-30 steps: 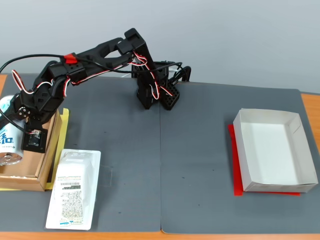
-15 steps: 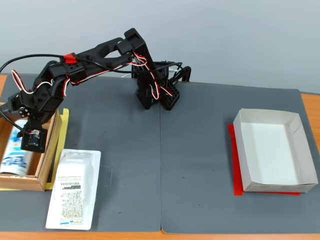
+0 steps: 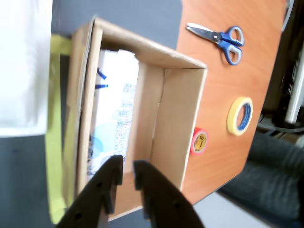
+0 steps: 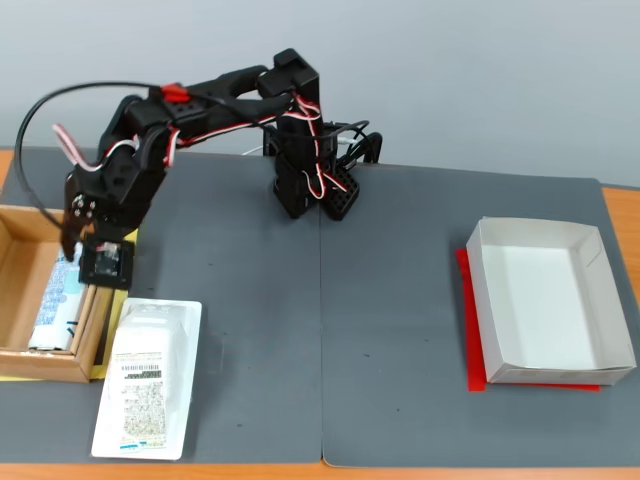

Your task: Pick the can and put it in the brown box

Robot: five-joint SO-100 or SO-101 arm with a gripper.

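The can [image 3: 114, 118] lies on its side inside the brown box [image 3: 183, 109], along one long wall; its white and light-blue print faces up. In the fixed view the can [image 4: 58, 300] is in the brown box [image 4: 40, 362] at the table's left edge. My gripper [image 3: 127, 167] hovers just above the box's near end. Its jaws stand only a narrow slit apart and hold nothing. In the fixed view the gripper [image 4: 88, 262] hangs over the box's right wall, pointing down.
A flat white labelled package [image 4: 148, 378] lies right of the brown box. A white paper box [image 4: 550, 300] sits on a red sheet at the far right. Blue scissors [image 3: 221, 38], a yellow tape roll [image 3: 240, 115] and a red tape roll [image 3: 199, 141] lie on the wooden tabletop.
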